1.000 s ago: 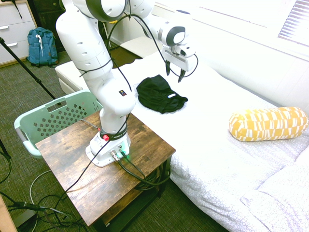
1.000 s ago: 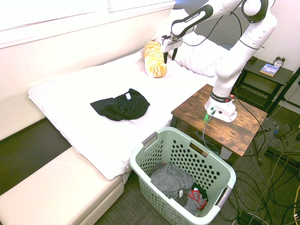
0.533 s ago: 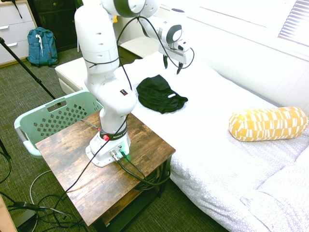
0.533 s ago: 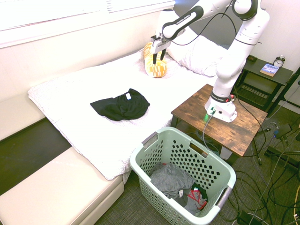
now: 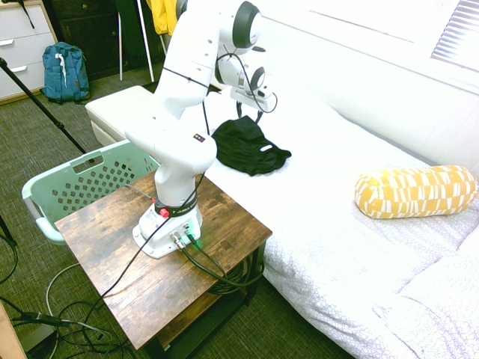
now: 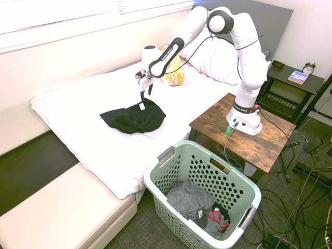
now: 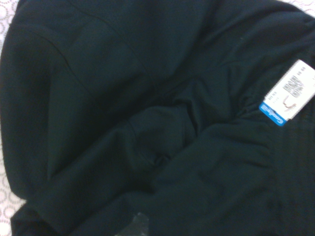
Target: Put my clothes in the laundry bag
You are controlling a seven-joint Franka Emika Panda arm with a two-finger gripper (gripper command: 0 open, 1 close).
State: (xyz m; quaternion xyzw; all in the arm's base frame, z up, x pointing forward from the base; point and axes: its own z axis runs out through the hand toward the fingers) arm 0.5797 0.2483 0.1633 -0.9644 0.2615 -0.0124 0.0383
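One white bed spreading beside a wooden table, a mint-green laundry basket standing near the bed and holding grey clothes, a black garment lying rumpled on the bed, the gripper hovering with fingers apart at the garment, a white tag showing.

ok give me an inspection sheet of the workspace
surface: bed, pale patterned cover, flat around the garment
job's things: black garment with white tag, bunched on the bed; mint-green basket on the floor, grey clothes inside
clutter: yellow-and-white pillow on the bed, apart from the garment
gripper: gripper open, at the garment, contact can't be told
cables: black cables run along the arm and over the floor
surroundings: blue backpack by white drawers; clock and book on a dark side table
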